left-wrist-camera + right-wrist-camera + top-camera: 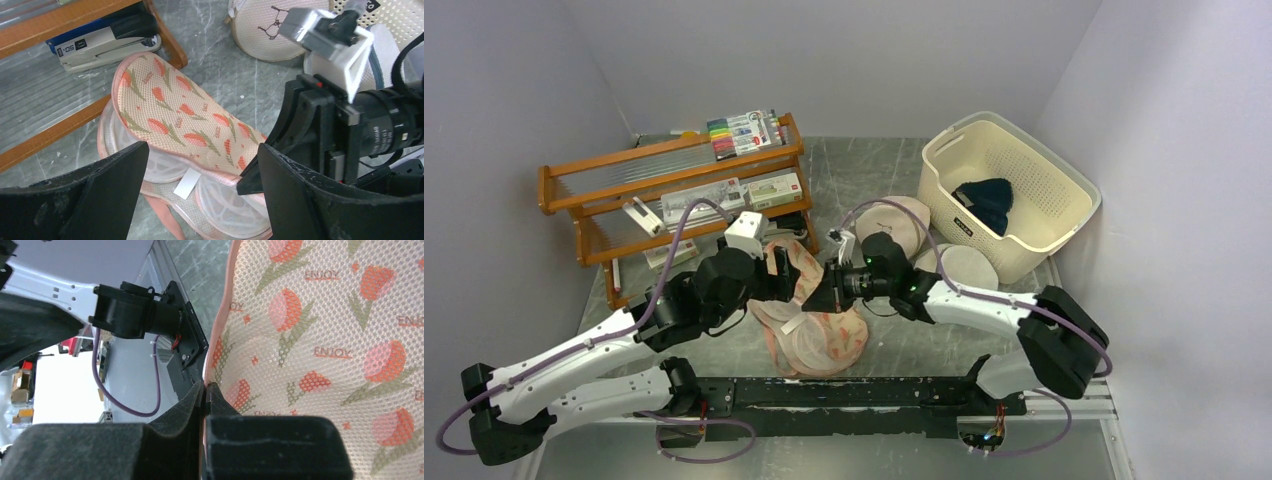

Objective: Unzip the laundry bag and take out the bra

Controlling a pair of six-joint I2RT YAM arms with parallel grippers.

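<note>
The floral laundry bag lies unzipped at the table's middle, its top flap raised. Inside, only white mesh cups and a white tag show; no bra is in it. My right gripper is shut on the flap's pink edge, holding it up; its fingertips also show in the left wrist view. My left gripper is open and empty, just above and left of the bag. A dark navy bundle, seemingly the bra, lies in the cream basket.
A wooden rack with marker boxes and a stapler stands at the back left. A round pale dome bag with a bra drawing and a round white blue-rimmed bag sit between the floral bag and the basket.
</note>
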